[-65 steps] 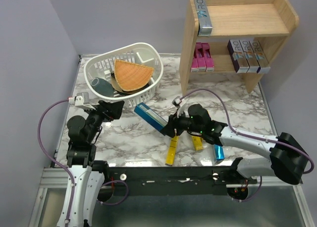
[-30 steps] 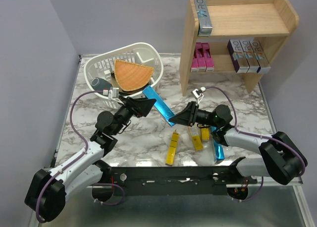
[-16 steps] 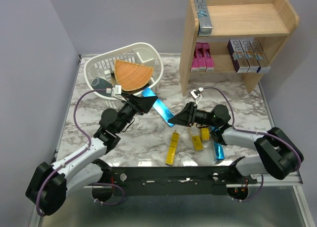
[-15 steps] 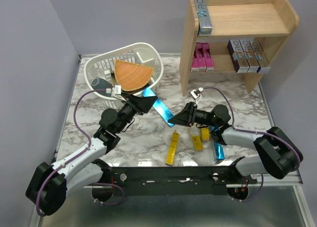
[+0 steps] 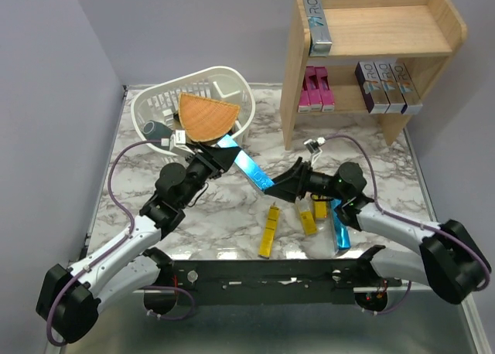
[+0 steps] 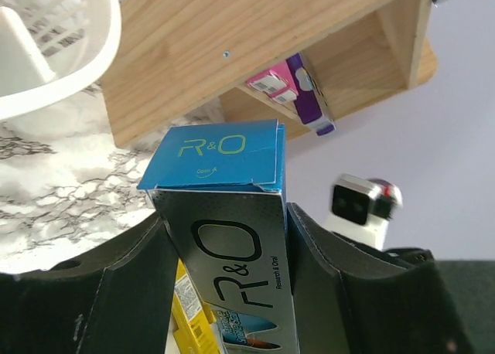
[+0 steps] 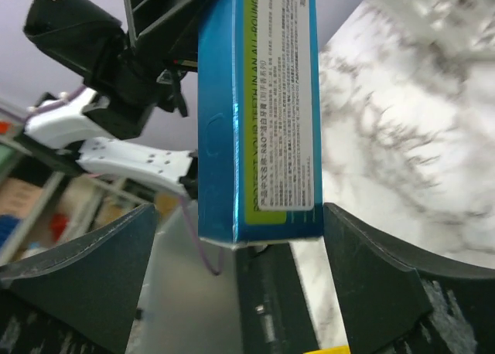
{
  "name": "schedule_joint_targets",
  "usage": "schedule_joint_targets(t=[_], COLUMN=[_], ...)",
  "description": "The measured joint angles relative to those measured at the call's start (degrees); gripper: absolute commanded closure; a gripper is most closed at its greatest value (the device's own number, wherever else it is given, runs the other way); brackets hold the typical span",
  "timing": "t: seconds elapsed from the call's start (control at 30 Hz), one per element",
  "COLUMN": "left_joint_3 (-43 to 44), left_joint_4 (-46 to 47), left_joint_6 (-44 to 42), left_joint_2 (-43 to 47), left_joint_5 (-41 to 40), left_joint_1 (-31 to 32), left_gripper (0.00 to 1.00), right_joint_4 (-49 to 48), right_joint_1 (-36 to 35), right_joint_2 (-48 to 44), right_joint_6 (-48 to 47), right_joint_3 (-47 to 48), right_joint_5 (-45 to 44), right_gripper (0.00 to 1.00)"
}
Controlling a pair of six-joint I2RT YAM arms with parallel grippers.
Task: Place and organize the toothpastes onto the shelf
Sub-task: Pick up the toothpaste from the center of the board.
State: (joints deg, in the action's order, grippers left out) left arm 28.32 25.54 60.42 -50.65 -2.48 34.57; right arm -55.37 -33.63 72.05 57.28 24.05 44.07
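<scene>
A blue-silver toothpaste carton [image 5: 247, 167] hangs slanted above the table between my two arms. My left gripper [image 5: 222, 154] is shut on its upper end, both fingers pressed against the carton's [image 6: 232, 238] sides in the left wrist view. My right gripper [image 5: 280, 188] stands open around the lower end, with a gap on one side of the carton [image 7: 259, 99]. The wooden shelf [image 5: 371, 52] at the back right holds one blue-silver carton [image 5: 319, 25] on top, with pink [image 5: 317, 91] and purple-silver cartons [image 5: 387, 87] below.
Three yellow cartons [image 5: 269, 232] [image 5: 308, 219] and a blue one [image 5: 340, 232] lie on the marble near the front edge. A white slotted basket [image 5: 155, 99] with an orange wedge [image 5: 205, 116] stands at the back left, just behind my left gripper.
My left gripper has closed on the carton's upper end. My right gripper has opened and let go of its lower end. The carton has stayed in the air.
</scene>
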Motion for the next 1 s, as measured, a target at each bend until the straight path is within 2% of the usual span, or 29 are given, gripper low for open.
schedule_joint_targets(t=[0.13,0.23,0.43,0.67,0.87,1.0], left_joint_3=[2.99,4.9,7.76,9.38,9.6,9.6], left_joint_4=[-8.13,-13.62,-21.09,-23.74,-24.28,-24.41], left_joint_6=[0.76,1.25,3.72,5.97,7.37,8.24], left_joint_2=[1.81,1.84,0.92,-0.83,-0.9,-0.9], left_joint_5=[-3.65,-5.81,-7.67,-7.61,-6.91,-6.45], left_joint_1=[0.04,0.0,0.02,0.02,0.02,0.02], left_gripper=[0.61,0.61,0.61,0.62,0.63,0.63], right_joint_4=[14.01,19.93,25.53,24.55,20.81,18.27], right_joint_1=[-0.68,-2.62,-10.64,-13.68,-13.68,-13.68], right_joint_2=[-11.34,-16.5,-18.86,-15.87,-11.74,-8.72], right_joint_6=[-13.66,-22.4,-34.86,-43.28,-46.45,-46.77], right_joint_3=[1.03,2.12,2.6,2.01,0.55,0.5], right_joint_5=[-7.78,-13.92,-26.29,-35.54,-36.98,-36.59], right_gripper=[0.04,0.04,0.03,0.04,0.04,0.08])
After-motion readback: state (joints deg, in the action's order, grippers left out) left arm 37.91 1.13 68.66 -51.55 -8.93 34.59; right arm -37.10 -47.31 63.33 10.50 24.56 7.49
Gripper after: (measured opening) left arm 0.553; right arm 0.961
